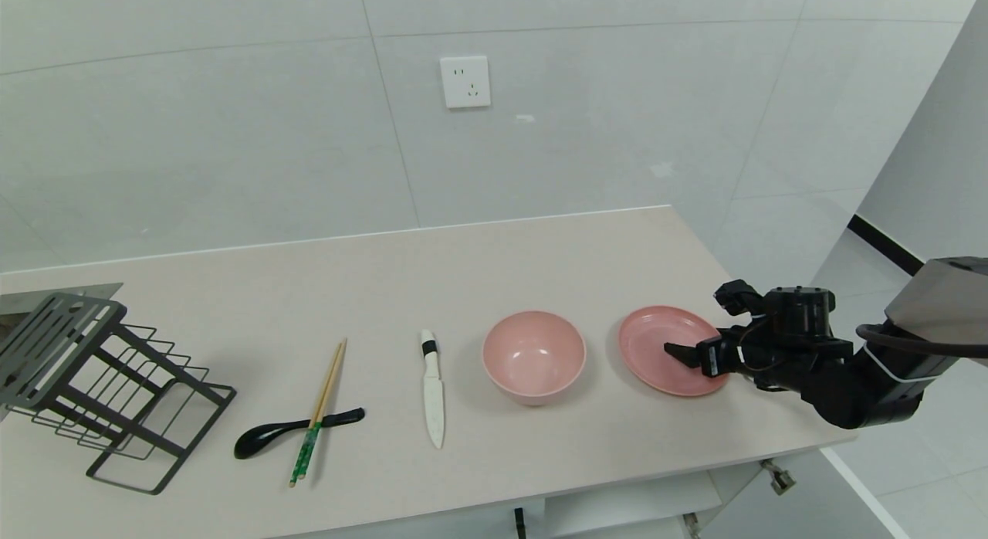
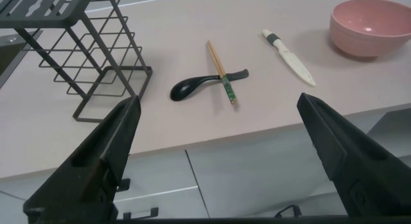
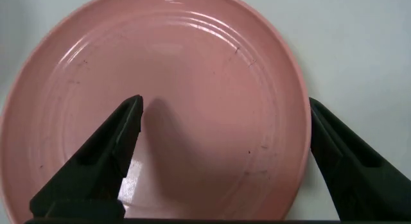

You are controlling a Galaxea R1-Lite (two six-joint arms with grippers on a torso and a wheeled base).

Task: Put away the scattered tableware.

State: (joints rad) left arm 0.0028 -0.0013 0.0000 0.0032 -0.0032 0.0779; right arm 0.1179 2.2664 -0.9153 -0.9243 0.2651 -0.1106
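Tableware lies in a row on the beige counter (image 1: 324, 292): a black spoon (image 1: 285, 431) under crossed wooden chopsticks (image 1: 320, 404), a white knife (image 1: 432, 388), a pink bowl (image 1: 532, 356) and a pink plate (image 1: 656, 346). My right gripper (image 1: 698, 321) hangs open just above the plate's right half, one finger over its middle and the other just outside its right rim. In the right wrist view, both fingers straddle the plate's right rim. My left gripper (image 2: 218, 105) is open and holds nothing, in front of the counter's near edge, facing the spoon (image 2: 192, 86) and chopsticks (image 2: 221, 70).
A dark wire dish rack (image 1: 100, 384) stands at the counter's left end. The counter's right edge runs just beyond the plate, with floor below. A tiled wall with a socket (image 1: 465, 82) backs the counter. Cabinet fronts (image 2: 257, 172) sit under the near edge.
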